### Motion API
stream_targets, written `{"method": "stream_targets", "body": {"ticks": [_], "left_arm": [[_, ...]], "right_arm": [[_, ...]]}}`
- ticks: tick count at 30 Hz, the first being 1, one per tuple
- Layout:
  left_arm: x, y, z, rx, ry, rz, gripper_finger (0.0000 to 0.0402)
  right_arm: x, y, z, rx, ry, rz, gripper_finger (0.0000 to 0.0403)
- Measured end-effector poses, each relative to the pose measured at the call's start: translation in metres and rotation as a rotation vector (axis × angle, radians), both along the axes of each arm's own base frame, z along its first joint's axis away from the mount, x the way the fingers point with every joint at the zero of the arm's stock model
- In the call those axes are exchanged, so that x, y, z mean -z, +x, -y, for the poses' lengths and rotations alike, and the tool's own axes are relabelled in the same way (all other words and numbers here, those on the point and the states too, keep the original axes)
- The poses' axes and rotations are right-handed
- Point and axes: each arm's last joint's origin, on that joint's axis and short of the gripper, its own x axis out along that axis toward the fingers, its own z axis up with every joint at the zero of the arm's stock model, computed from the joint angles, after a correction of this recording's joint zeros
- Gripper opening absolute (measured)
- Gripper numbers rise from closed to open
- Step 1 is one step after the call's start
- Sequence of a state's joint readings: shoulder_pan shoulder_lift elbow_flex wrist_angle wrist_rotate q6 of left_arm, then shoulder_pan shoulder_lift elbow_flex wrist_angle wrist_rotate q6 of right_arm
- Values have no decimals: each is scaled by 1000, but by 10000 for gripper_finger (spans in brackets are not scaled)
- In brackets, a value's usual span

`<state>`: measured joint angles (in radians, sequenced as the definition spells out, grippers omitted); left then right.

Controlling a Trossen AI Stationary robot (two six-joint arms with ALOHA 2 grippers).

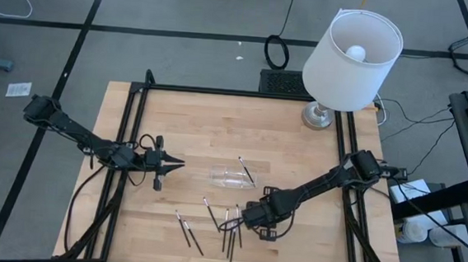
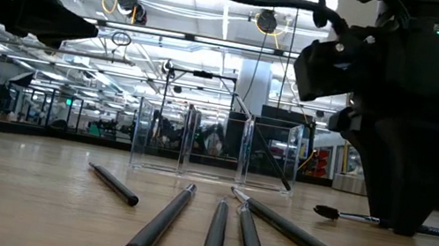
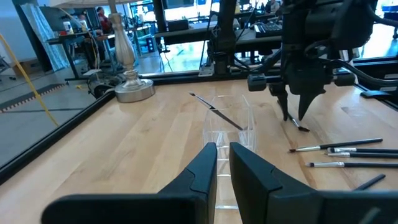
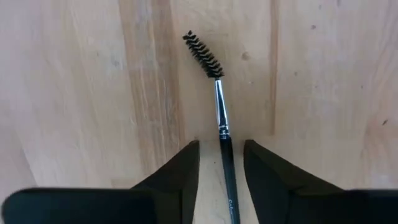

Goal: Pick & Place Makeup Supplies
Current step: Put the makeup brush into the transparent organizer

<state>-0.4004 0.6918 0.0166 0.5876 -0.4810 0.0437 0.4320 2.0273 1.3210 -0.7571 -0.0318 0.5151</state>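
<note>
Table edges: the wooden table [image 1: 177, 119] is framed by dark rails; a lamp [image 1: 350, 61] stands at the far right corner, well clear of the work.
Open room: bare wood lies between the two arms and along the far side; the near middle is crowded with loose brushes [image 1: 229, 226].
Clear tray: the small clear tray [image 1: 232, 178] sits mid-table with one brush leaning in it.
Right gripper: the right gripper [image 4: 221, 163] is low over the near-middle wood, fingers parted, not gripping.
Spoolie brush: the spoolie brush [image 4: 219, 118] lies flat on the wood, its handle running between the parted fingers, with a gap on each side.
Long axis: it runs straight out ahead of the gripper, bristle head at the far end, tilted slightly aside.
Left gripper: the left gripper [image 1: 175, 166] hangs left of the tray, fingers nearly together, holding nothing.
</note>
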Motion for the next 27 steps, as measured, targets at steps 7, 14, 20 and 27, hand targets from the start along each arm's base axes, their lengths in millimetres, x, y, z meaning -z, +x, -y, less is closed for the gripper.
{"method": "stream_targets", "body": {"ticks": [7, 14, 20, 27], "left_arm": [[0, 0, 0, 0, 0, 1, 51], [0, 0, 0, 0, 0, 1, 51], [0, 0, 0, 1, 0, 0, 51], [0, 0, 0, 1, 0, 1, 51]], "right_arm": [[2, 0, -1, -4, 14, 3, 84], [7, 0, -1, 8, 26, -13, 44], [16, -4, 0, 40, 27, -96, 11], [8, -5, 2, 80, 21, -82, 5]]}}
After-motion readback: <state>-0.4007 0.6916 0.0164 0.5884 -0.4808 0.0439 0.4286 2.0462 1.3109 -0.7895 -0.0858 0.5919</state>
